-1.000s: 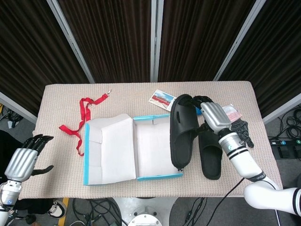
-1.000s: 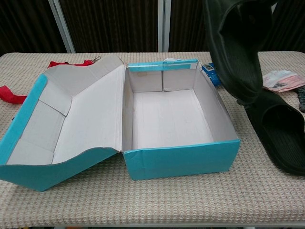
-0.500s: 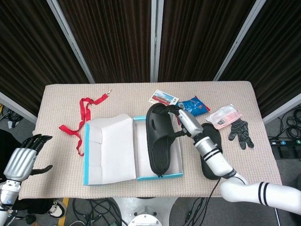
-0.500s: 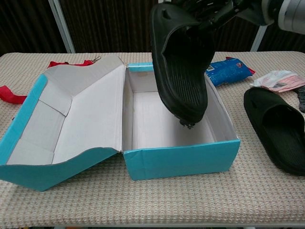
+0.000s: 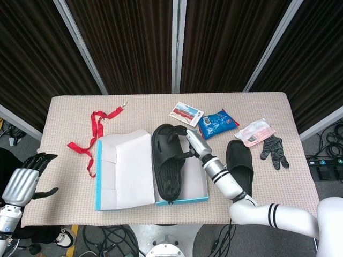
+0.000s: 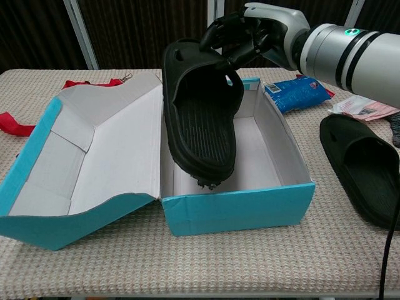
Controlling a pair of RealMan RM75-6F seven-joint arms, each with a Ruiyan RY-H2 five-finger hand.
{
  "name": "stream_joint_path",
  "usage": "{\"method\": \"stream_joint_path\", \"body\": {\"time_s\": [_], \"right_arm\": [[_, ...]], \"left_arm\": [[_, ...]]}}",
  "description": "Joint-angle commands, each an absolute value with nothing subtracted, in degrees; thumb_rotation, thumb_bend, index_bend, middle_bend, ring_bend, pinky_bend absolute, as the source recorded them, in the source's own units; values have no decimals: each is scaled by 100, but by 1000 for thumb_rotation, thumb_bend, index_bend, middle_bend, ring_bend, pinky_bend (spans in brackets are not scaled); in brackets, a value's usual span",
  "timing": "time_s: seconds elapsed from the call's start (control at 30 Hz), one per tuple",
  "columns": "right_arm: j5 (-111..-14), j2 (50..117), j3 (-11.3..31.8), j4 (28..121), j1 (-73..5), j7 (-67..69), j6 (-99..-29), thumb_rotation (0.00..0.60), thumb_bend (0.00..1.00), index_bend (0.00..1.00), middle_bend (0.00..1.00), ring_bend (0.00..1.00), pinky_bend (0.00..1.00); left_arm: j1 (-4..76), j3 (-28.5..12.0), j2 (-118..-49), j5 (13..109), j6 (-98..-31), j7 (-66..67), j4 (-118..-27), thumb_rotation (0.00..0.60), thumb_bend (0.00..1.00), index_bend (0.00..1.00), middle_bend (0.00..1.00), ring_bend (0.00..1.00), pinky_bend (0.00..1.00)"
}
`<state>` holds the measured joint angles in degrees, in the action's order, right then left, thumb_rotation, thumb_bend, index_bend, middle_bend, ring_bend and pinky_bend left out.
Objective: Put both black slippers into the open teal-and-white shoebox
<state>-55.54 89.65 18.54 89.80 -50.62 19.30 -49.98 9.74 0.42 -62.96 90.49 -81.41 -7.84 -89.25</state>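
Held slipper over shoebox

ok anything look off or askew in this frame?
Nothing damaged or spilled. The slipper in the right hand hangs steeply tilted, heel down above the shoebox, not lying flat. The other slipper lies on the table outside it.

Right hand: silver-grey shell across the back, black fingers. Wrist behind it was a glossy white cylinder with two black bands and a small green indicator light. In head view the right forearm showed white with a grey cuff and black rings near the elbow. A thin black cable hung beneath it. Left hand: same silver back, black fingers, white wrist.
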Motion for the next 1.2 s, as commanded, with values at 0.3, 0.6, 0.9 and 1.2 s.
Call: {"method": "stream_joint_path", "body": {"time_s": [0.3,0.6,0.9,1.2], "right_arm": [[-5429,9561,2001,8361,-5217,1995,-4613,600,146,486,411,131,166],[-5441,9905,2058,7877,-5264,2131,-4305,600,136,486,411,131,175],[-5654,10084,2190,7540,-5307,2321,-4118,600,126,487,411,131,187],[-5881,10262,2224,7175,-5278,2722,-3860,600,102,486,403,131,194]], "left_arm": [[961,68,-6290,9084,-8158,-978,-8792,600,117,155,159,106,176],[971,76,-6273,9108,-8155,-1027,-8772,600,117,155,159,106,175],[978,77,-6259,9124,-8161,-1059,-8757,600,117,155,160,106,175],[972,86,-6263,9127,-8168,-1089,-8733,600,117,155,159,106,175]]}}
